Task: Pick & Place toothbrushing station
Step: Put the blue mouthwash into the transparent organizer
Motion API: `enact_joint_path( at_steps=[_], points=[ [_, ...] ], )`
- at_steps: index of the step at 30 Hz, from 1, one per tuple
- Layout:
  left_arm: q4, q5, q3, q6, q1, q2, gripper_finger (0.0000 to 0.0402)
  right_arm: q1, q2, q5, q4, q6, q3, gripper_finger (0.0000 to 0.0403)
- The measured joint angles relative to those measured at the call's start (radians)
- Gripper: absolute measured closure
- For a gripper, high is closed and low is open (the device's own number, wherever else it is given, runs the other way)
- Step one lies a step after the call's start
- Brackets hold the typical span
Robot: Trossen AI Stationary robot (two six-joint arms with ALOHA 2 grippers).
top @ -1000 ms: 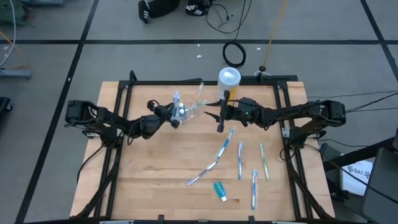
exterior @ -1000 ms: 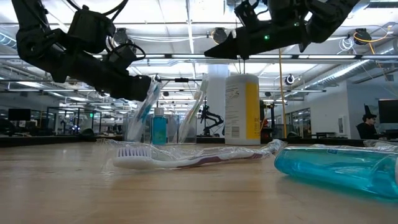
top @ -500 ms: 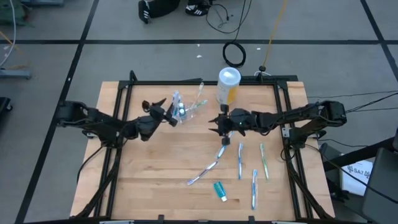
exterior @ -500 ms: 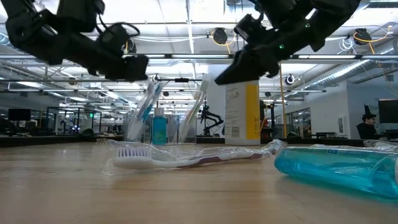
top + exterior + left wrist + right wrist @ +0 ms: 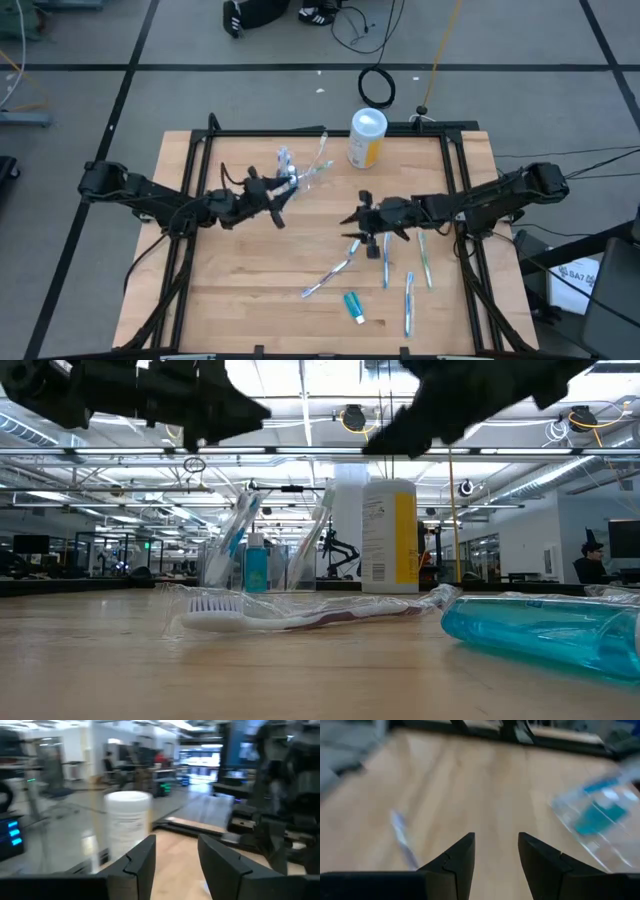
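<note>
The left end effector [image 5: 276, 200] is seen hovering just in front of the clear plastic cup [image 5: 300, 178], fingers [image 5: 141, 857] spread apart and nothing held between them. The cup is stood toward the back of the wooden worktop [image 5: 240, 290], loaded with toothbrushes and a teal toothpaste tube [image 5: 256, 569] inside. Just to its right, at the back edge, the yellow canister [image 5: 366, 137] with its white lid is parked upright.

Over to the middle now: the right end effector [image 5: 362, 215] is held well above the boards, fingers [image 5: 458, 855] parted, nothing gripped. Right beside it a wrapped toothbrush [image 5: 357, 242] is laid, and a second one [image 5: 327, 277] is stretched out diagonally toward the front. Another teal toothpaste tube [image 5: 353, 306] is found lying near the front edge.

Further right, three more brushes are scattered flat: a blue one [image 5: 386, 260], another blue [image 5: 408, 303] nearer the front, and a green one [image 5: 424, 259].
</note>
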Motion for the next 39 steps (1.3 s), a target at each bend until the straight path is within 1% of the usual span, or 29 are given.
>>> enact_joint_path(
  at_steps=[2,4,7,9,11,13,15,17,18,20,23,26,28,30,32,34,37,39],
  points=[
    [-0.006,0.042,0.018,0.007,0.000,0.002,0.0257,0.055,-0.010,0.003,0.030,0.025,0.000,0.0261],
    [-0.002,0.060,0.039,0.006,0.000,0.001,0.0261,0.113,-0.010,0.007,0.090,0.035,0.000,0.0261],
    [-0.001,0.065,0.052,0.005,0.000,0.001,0.0265,0.219,0.010,0.068,0.185,0.009,0.000,0.0261],
    [-0.004,0.066,0.053,0.002,0.000,0.002,0.0266,0.298,0.033,0.140,0.223,-0.058,0.000,0.0261],
    [-0.001,0.066,0.054,0.002,0.003,0.002,0.0265,0.368,0.069,0.241,0.293,-0.102,0.008,0.0261],
    [0.010,0.065,0.055,0.001,0.011,0.002,0.0264,0.423,0.112,0.354,0.358,-0.114,0.041,0.0261],
    [0.011,0.078,0.070,0.006,0.020,0.002,0.0264,0.463,0.151,0.438,0.358,-0.126,0.093,0.0261],
    [-0.011,0.120,0.092,0.007,0.032,0.001,0.0265,0.487,0.192,0.460,0.314,-0.119,0.166,0.0261],
    [-0.040,0.158,0.108,0.007,0.038,0.001,0.0265,0.499,0.213,0.480,0.261,-0.096,0.206,0.0261],
    [-0.114,0.231,0.143,0.009,0.048,0.002,0.0265,0.513,0.260,0.520,0.118,-0.012,0.295,0.0261],
    [-0.235,0.285,0.210,0.024,0.058,0.002,0.0265,0.527,0.326,0.549,-0.148,0.175,0.421,0.0261],
    [-0.344,0.282,0.270,0.070,0.063,0.002,0.0266,0.535,0.369,0.517,-0.375,0.354,0.518,0.0261],
    [-0.386,0.280,0.299,0.101,0.068,0.002,0.0266,0.537,0.380,0.472,-0.472,0.486,0.549,0.0261],
    [-0.410,0.280,0.318,0.112,0.068,0.001,0.0266,0.530,0.386,0.390,-0.531,0.659,0.555,0.0261],
    [-0.446,0.280,0.326,0.110,0.067,0.001,0.0266,0.518,0.395,0.267,-0.575,0.826,0.557,0.0261],
    [-0.475,0.281,0.327,0.088,0.066,0.002,0.0266,0.514,0.408,0.161,-0.647,0.958,0.556,0.0261],
    [-0.544,0.281,0.327,0.057,0.066,0.001,0.0266,0.526,0.461,0.035,-0.686,1.082,0.556,0.0261],
    [-0.578,0.281,0.327,0.057,0.066,0.002,0.0266,0.544,0.498,-0.002,-0.696,1.114,0.554,0.0261]
  ],
)
